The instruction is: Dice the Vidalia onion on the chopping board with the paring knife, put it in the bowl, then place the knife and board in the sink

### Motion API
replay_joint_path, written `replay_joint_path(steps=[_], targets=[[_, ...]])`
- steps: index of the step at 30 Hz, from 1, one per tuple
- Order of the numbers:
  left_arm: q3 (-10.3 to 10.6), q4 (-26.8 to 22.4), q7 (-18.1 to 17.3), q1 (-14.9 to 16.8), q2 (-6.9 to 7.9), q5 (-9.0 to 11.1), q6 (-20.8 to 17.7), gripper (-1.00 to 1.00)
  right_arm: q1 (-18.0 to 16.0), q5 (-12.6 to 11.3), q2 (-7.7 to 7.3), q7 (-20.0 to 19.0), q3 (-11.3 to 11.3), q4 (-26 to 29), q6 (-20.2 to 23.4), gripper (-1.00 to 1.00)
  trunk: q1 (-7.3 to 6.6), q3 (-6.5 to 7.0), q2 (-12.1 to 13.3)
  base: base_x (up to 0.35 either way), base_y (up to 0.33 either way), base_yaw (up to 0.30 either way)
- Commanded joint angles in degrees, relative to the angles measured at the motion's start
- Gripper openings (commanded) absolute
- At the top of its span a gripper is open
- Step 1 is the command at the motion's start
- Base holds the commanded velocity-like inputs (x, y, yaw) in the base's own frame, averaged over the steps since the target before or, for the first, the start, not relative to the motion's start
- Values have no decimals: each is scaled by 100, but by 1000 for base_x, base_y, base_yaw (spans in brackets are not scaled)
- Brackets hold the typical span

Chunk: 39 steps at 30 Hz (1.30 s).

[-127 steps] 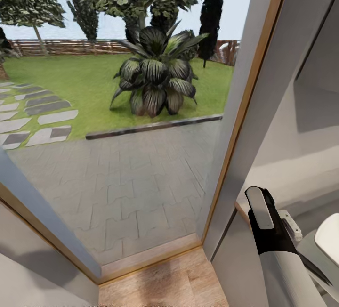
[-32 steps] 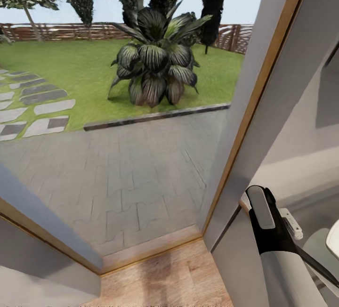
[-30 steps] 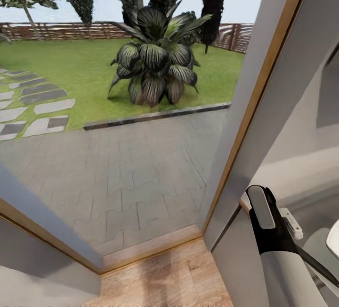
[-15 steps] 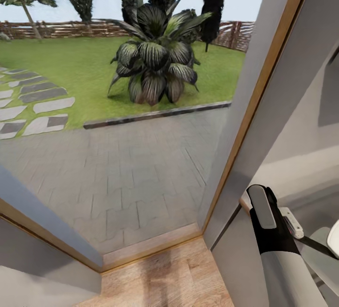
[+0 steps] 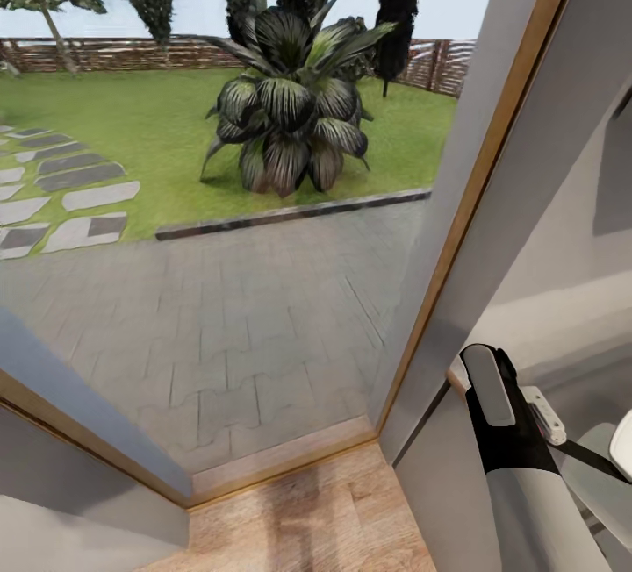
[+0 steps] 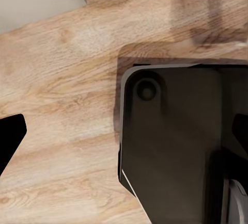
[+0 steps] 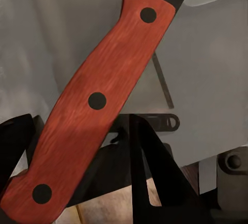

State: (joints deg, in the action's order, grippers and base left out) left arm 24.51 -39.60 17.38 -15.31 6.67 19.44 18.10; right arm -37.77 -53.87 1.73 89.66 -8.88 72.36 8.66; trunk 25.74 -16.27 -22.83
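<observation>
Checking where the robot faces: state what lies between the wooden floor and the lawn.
In the head view, a grey paved patio spans that stretch from wooden floor to lawn, with a dark kerb along the grass edge.

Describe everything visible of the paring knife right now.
The paring knife's red, wood-grained handle runs diagonally across the right wrist view, gently curved, with three dark round rivets spaced along it. At its upper end, a short piece of the dark blade begins. The right pincer is closed on the handle, its black fingers showing on either side behind it. In the head view, a thin dark blade pokes out past the right arm, near a white rounded object.
</observation>
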Motion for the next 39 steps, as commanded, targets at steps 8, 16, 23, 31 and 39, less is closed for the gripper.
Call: replay_joint_path(steps=[8, 16, 23, 31, 39], targets=[[45, -4, 47, 2, 10, 51, 18, 100, -3, -18, 3, 34, -9, -239, 75, -100, 5, -11, -9, -246, 0, 0], [45, -8, 47, 2, 10, 51, 18, 100, -3, -18, 10, 34, -5, -239, 75, -100, 5, -11, -9, -34, 0, 0], [45, -12, 47, 2, 10, 51, 18, 100, -3, -18, 19, 34, 0, -239, 75, -100, 5, -11, -9, -223, 0, 0], [45, -13, 47, 2, 10, 51, 18, 100, -3, -15, 39, 34, 0, -239, 75, -100, 5, -11, -9, -332, 0, 0], [45, -13, 47, 2, 10, 51, 18, 100, -3, -9, 47, 34, 9, -239, 75, -100, 5, -11, -9, -245, 0, 0]])
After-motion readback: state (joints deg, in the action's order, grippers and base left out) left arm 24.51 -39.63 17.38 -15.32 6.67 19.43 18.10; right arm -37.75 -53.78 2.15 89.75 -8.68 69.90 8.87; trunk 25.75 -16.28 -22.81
